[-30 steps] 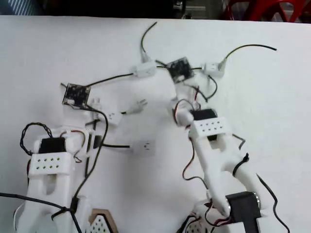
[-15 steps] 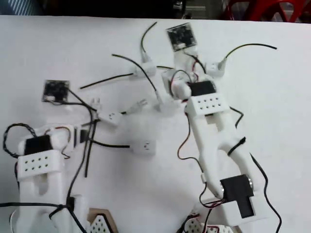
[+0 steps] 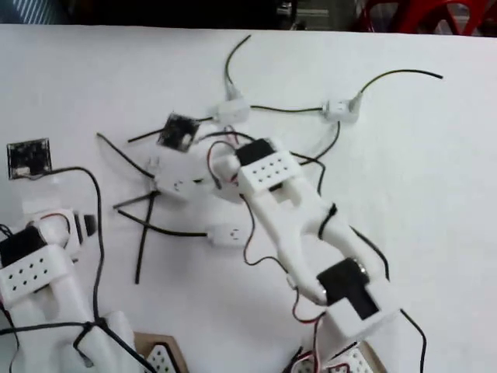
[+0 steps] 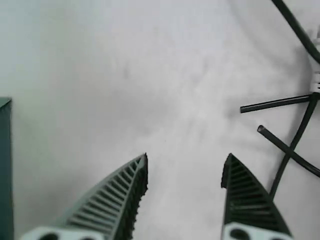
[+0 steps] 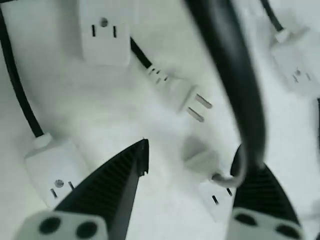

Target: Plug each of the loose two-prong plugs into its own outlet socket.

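My right gripper is open and hangs just above a loose white two-prong plug, whose prongs lie bare on the table. Around that plug lie several white outlet sockets: one beyond it, one beside a finger, one near the other finger. In the high view the right arm stretches over the socket at table centre. My left gripper is open over bare white table, with black cable ends off to one side. The left arm sits at the near left corner.
More sockets on black leads lie at the back and back right, and one nearer the front. A thick black cable crosses the right wrist view. The tabletop is plain white.
The right arm swung from the back centre leftward and now hangs over the central sockets and plug. The left arm drew back toward the near left corner.
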### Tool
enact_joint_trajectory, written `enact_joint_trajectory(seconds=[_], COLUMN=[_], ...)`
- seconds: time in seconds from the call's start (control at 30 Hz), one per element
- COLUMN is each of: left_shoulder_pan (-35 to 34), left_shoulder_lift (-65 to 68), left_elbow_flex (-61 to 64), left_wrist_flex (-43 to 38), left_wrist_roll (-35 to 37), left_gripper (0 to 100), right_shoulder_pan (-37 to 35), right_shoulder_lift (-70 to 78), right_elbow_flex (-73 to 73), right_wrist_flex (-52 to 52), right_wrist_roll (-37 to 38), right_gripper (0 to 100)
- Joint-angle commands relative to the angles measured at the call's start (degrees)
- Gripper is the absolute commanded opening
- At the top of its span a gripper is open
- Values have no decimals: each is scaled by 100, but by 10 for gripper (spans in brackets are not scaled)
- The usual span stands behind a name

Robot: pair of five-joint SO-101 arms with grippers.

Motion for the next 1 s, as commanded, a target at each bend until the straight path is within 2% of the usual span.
enact_joint_trajectory(seconds=[0.0, 0.2, 0.4, 0.7, 0.77, 0.93, 0.97], left_shoulder_pan=[-101, -101, -101, -110, -110, -110, -110], left_shoulder_lift=[-215, -215, -189, -215, -215, -198, -198], left_elbow_flex=[457, 853, 870, 1055, 1055, 1055, 1055], left_wrist_flex=[-492, -826, -818, -967, -967, -967, -967], left_wrist_roll=[-44, -62, -70, -79, -79, -79, -79], left_gripper=[247, 247, 247, 247, 247, 246, 246], right_shoulder_pan=[-145, -163, -242, -75, -31, 92, 110], right_shoulder_lift=[497, 1587, 2431, 3618, 3908, 4426, 4479], right_elbow_flex=[-677, -1785, -2734, -3982, -4308, -5152, -5301], right_wrist_flex=[-13, 101, 558, 866, 989, 1499, 1640], right_wrist_roll=[545, 598, 1213, 1231, 1231, 1231, 1231], right_gripper=[257, 259, 259, 253, 211, 9, 21])
